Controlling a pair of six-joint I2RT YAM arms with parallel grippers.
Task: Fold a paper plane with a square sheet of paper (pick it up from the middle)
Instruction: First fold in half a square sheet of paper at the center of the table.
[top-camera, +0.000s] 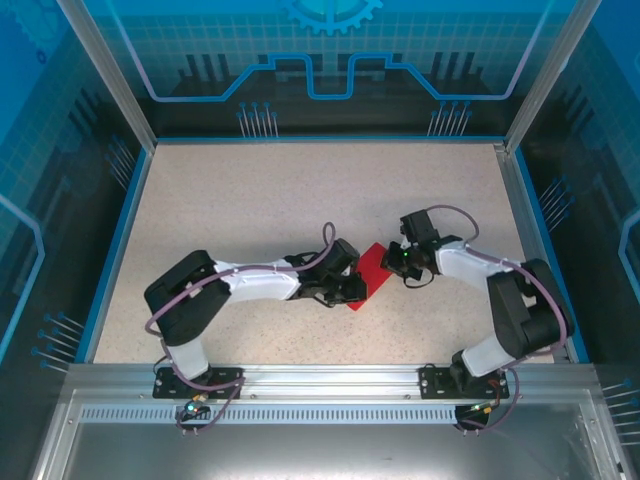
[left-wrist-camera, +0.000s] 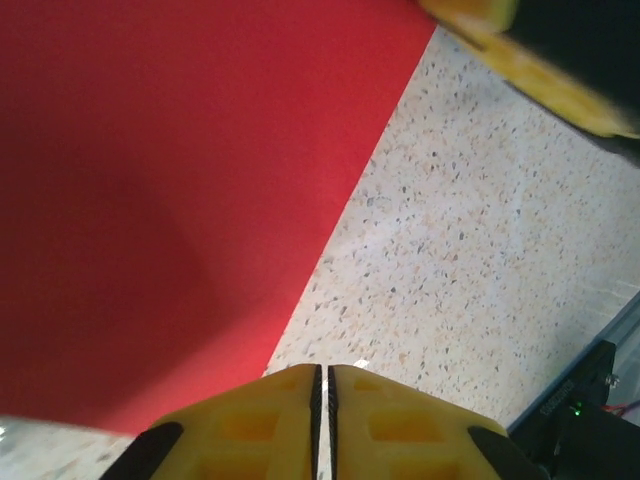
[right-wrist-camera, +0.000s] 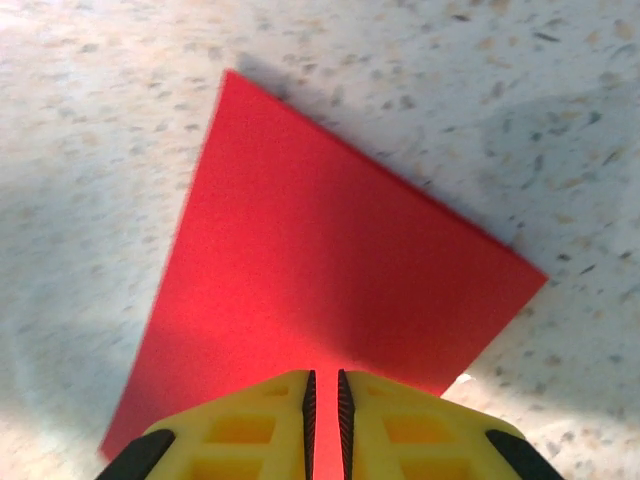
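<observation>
Paper sheet loose on the table
Left claw and right claw, both slightly open, move above opposite edges.

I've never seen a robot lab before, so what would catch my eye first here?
The bright red sheet of paper stands out first, lying on the pale speckled table near its middle. The left gripper and right gripper flank it from either side, their yellow fingers pressed nearly together.

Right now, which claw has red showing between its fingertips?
The right claw: red paper shows through its slit; the left claw sits at the paper's edge.
</observation>
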